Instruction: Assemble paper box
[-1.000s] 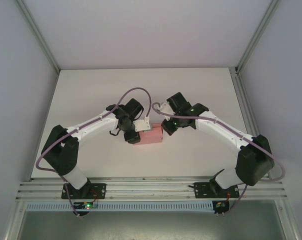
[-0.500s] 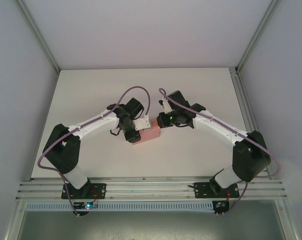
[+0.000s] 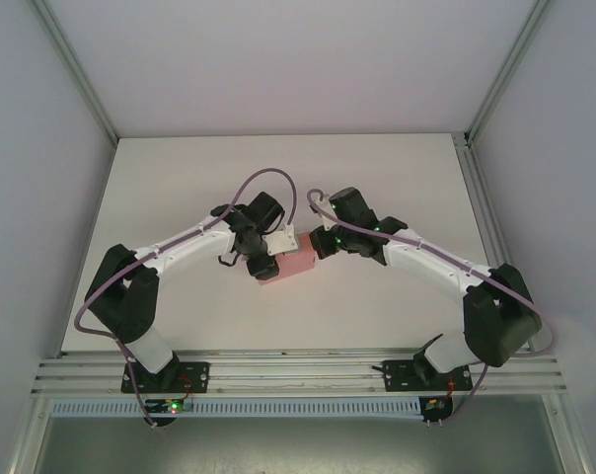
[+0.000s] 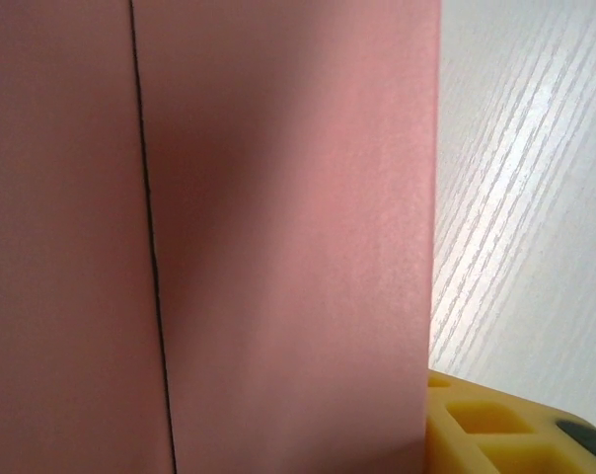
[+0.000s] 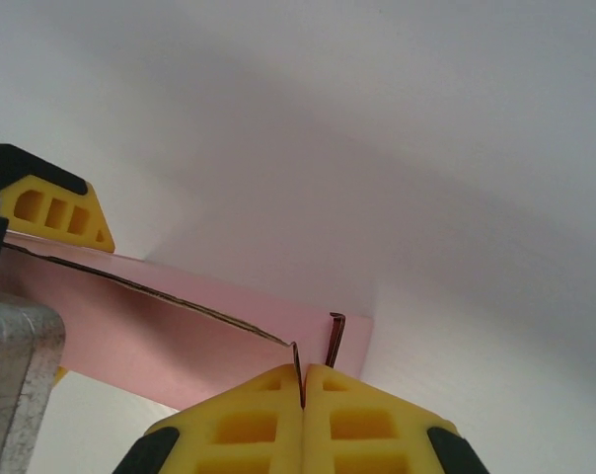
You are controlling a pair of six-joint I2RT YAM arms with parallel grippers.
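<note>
**While pinched from both ends, parked mid-bench**

Seen from the top camera: paper box [image 3: 293, 265] roughly in the middle of the white bench [image 3: 180, 178], folded up into a small pink block, long side running left to right and skewed a little. Left hand [image 3: 271, 257] wrapped round its left end, right hand [image 3: 316, 247] nosed up against its right end, arms reaching in from either side.

Over on the left wrist cam, pink card pressed right up near the lens, with a thin dark seam running top to bottom. One yellow fingertip [image 4: 495, 430] poking in at the bottom right, touching the card's edge, pale wood-grain surface off to the right.

From the right wrist cam, looks like both yellow pads [image 5: 249, 430] squeezed flat together, with a thin edge of card running down into the join, so clenched on a flap edge at the box's corner. Up at the left, one yellow finger [image 5: 56, 209] of the left hand lying against the box's long side, a sliver of another peeking out underneath, so grasping the box across its thickness. Can't tell whether resting on the surface or lifted a hair.
</note>
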